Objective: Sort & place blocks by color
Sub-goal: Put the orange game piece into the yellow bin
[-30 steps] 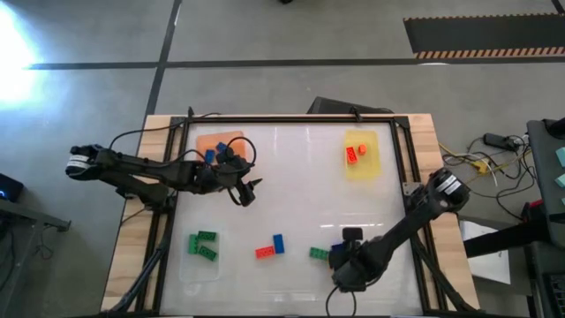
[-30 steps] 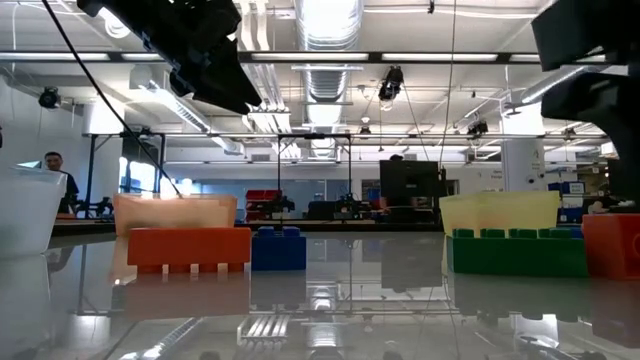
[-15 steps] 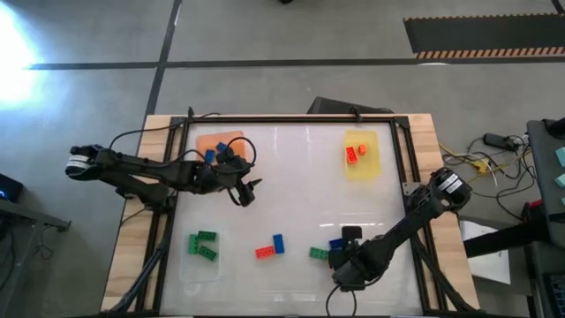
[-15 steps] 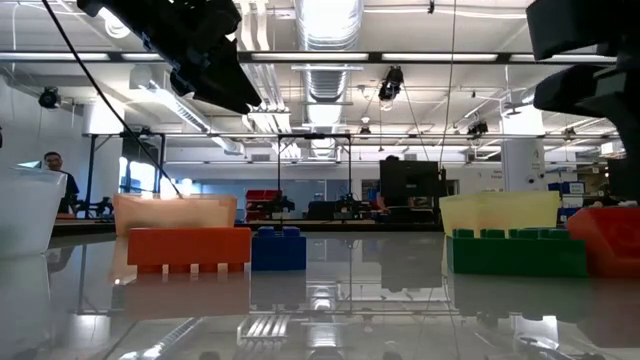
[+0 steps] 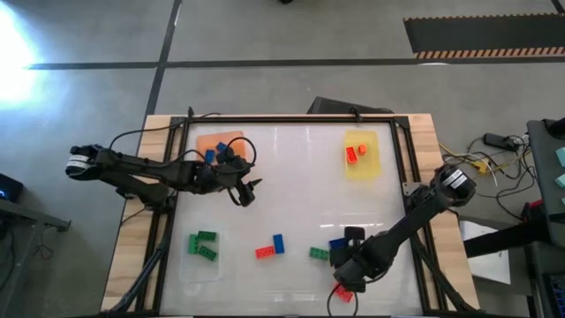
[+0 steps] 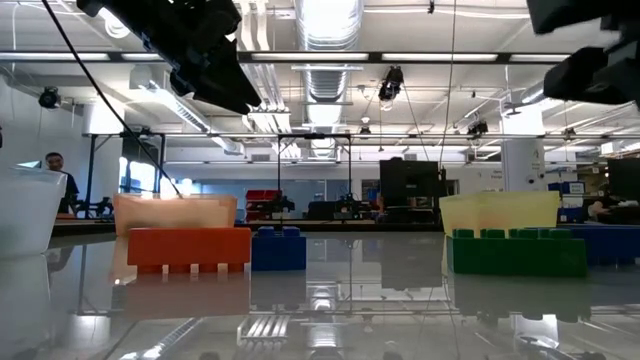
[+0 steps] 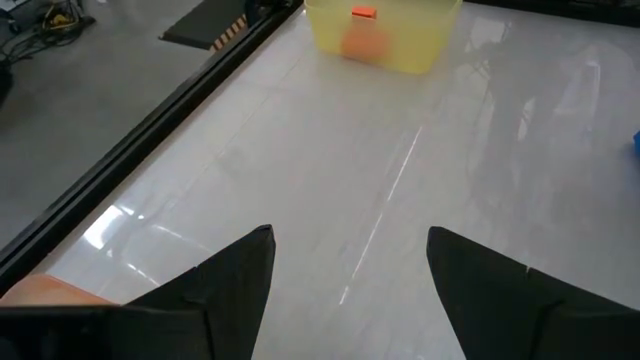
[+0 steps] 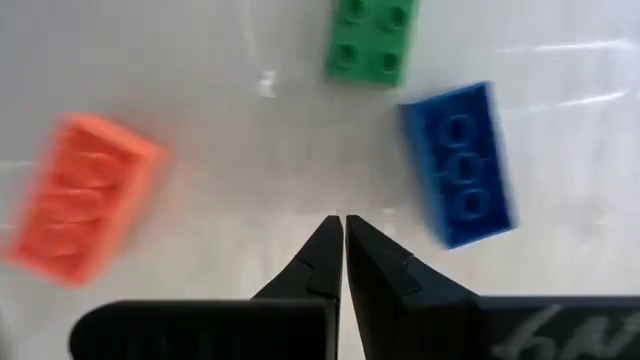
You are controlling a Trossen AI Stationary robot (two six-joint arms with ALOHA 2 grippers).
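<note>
My right gripper (image 8: 344,225) is shut with nothing between its fingers, pointing down near the table's front edge (image 5: 347,276). A red-orange block (image 8: 80,195) lies loose beside it, by the front edge (image 5: 342,293). A blue block (image 8: 460,165) and a green block (image 8: 372,40) lie flat just beyond the fingertips. My left gripper (image 7: 350,270) is open over the far left (image 5: 245,190), next to the orange tray (image 5: 219,141). A red-orange and blue pair (image 5: 271,247) lies at the front centre.
The yellow tray (image 5: 364,168) at the far right holds red-orange blocks (image 5: 355,152). A clear tray (image 5: 199,265) at the front left holds green blocks (image 5: 203,246). Blue blocks (image 5: 212,155) sit by the orange tray. The table's middle is bare glossy surface.
My right gripper has shut. The red-orange block that stood at its fingers has tipped and slid out toward the table's near edge, where it now lies free. The left arm has kept still.
</note>
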